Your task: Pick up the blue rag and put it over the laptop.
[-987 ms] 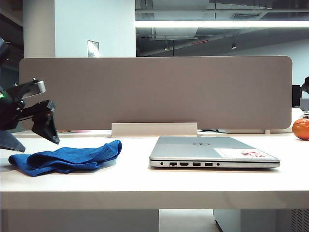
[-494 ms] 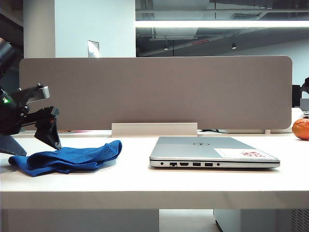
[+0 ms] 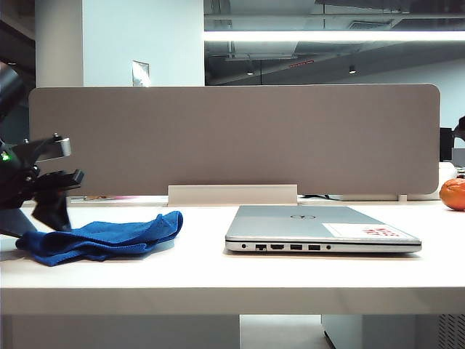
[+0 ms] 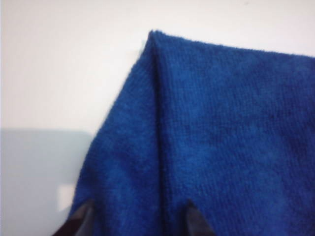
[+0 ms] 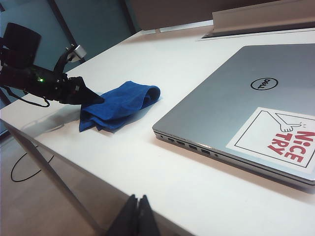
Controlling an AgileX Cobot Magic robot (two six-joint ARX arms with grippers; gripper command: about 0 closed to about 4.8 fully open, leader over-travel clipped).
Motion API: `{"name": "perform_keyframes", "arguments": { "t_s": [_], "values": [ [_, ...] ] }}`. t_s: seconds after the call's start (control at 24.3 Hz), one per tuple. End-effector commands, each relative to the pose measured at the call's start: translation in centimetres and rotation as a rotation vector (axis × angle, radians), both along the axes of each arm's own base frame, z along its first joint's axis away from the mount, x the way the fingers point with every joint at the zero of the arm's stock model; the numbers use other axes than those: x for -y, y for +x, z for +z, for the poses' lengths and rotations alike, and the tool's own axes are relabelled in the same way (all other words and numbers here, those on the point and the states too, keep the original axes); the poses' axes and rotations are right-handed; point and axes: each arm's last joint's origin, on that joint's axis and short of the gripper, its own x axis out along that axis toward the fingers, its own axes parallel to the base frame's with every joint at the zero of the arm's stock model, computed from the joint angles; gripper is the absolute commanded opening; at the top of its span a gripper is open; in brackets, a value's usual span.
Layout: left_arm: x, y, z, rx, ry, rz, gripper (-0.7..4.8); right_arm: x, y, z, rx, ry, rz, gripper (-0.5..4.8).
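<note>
Cloth comes first: the blue rag [image 3: 102, 238] lies crumpled in a low heap on the white desk [image 3: 218, 273], toward the left end in the exterior view and well apart from the laptop [image 3: 320, 227], which sits closed and flat to its right with its ports facing the camera and a white sticker [image 5: 278, 137] with red print on the lid. That gap is probably why the rag must be lifted and carried rather than dragged. The left tool [image 3: 43, 218] is down at the rag's outer end, its dark fingers [image 4: 197, 223] straddling a raised fold of the fabric in the left wrist view; the tips stand partly apart with cloth between them, so it reads as a pinch being formed, though whether the fabric is firmly held cannot be told yet. Taking the rag at one end seems sensible, since a soft cloth held there would hang and could then be draped across the lid. The closed, level lid offers a broad surface for that. The right tool [image 5: 137, 216] hangs well above the surface near the front edge of the desk, clear of everything, its fingers pressed together on nothing, apparently parked so the left arm has room. Behind the desk stands a grey partition [image 3: 232, 138], and an orange [image 3: 453, 193] rests at the far right, out of the way of the likely path.
</note>
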Motion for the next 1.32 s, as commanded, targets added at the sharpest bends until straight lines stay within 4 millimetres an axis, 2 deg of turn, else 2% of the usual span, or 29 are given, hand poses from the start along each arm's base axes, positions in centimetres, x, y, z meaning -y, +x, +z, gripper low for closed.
{"name": "perform_keyframes", "arguments": {
  "t_s": [0.04,0.16,0.33,0.45,0.58,0.99,1.32],
  "values": [
    [0.0,0.0,0.0,-0.013,0.006,-0.003,2.36,0.0,0.0,-0.1,0.007,0.000,-0.003,0.00],
    [0.0,0.0,0.0,-0.017,0.006,-0.003,2.21,0.0,0.0,-0.1,0.007,0.000,-0.003,0.00],
    [0.1,-0.1,0.0,-0.017,-0.010,-0.020,1.18,0.0,0.0,-0.1,0.007,0.000,-0.002,0.00],
    [0.4,-0.1,0.0,-0.018,-0.034,-0.049,0.90,0.0,0.0,-0.1,0.007,0.000,-0.003,0.00],
    [0.5,-0.1,0.0,-0.020,-0.051,-0.068,-0.04,0.0,0.0,-0.1,0.007,0.000,-0.003,-0.01],
    [0.9,0.5,1.3,0.091,-0.152,-0.166,-0.06,0.0,0.0,-0.1,0.007,0.000,-0.002,0.00],
    [1.3,0.7,4.5,0.275,-0.266,-0.192,-0.06,0.0,0.0,-0.1,0.007,0.000,-0.003,0.00]
  ]
}}
